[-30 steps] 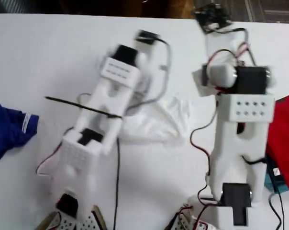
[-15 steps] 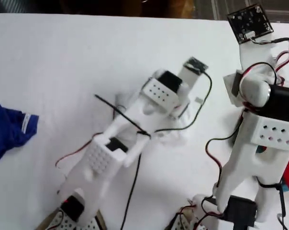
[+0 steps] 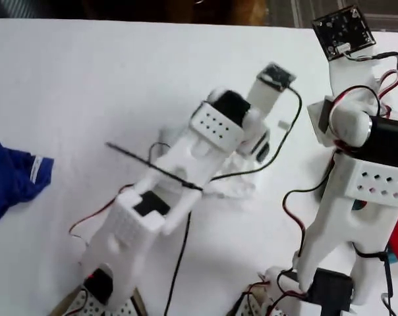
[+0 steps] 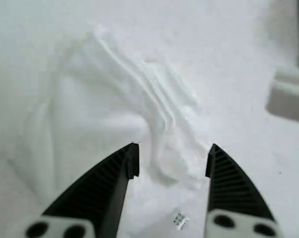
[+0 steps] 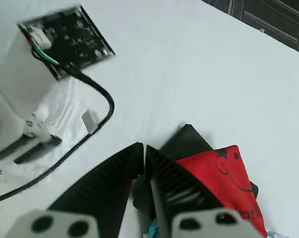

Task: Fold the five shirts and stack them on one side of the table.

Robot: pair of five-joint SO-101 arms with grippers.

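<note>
Found white shirt (image 4: 115, 104) lying crumpled on the counter (image 3: 87, 79), right of centre in the high view and largely covered by the left arm (image 3: 166, 184). Noted ridged folds running across the cloth and a small tag (image 4: 178, 218) lying just beside its edge.

Located left gripper (image 4: 172, 153) low over that shirt, fingers (image 4: 112, 183) spread wide with a bunched fold lying between the tips. Cannot tell whether the tips touch the cloth; not closed on it in any case.

Located right gripper (image 5: 145, 151) above the counter's right side, fingers (image 5: 115, 178) pressed together tip to tip with nothing seen between them. Recorded just beyond them a red shirt (image 5: 224, 183) resting on a dark shirt (image 5: 189, 139), the dark one jutting out past the red one's far edge. Noted a dark drawn motif on the red cloth. Confirmed in the high view: red cloth at the right edge of the counter, mostly hidden behind the right arm (image 3: 357, 191).

Logged blue shirt (image 3: 11, 178) bunched at the counter's left edge, well apart from the others, unfolded, with a pale label (image 3: 35, 168) showing on its near side.

Noted on the left arm a camera board (image 5: 65, 34) above the white shirt, with a black cable (image 5: 102, 114) looping down from it.
</note>
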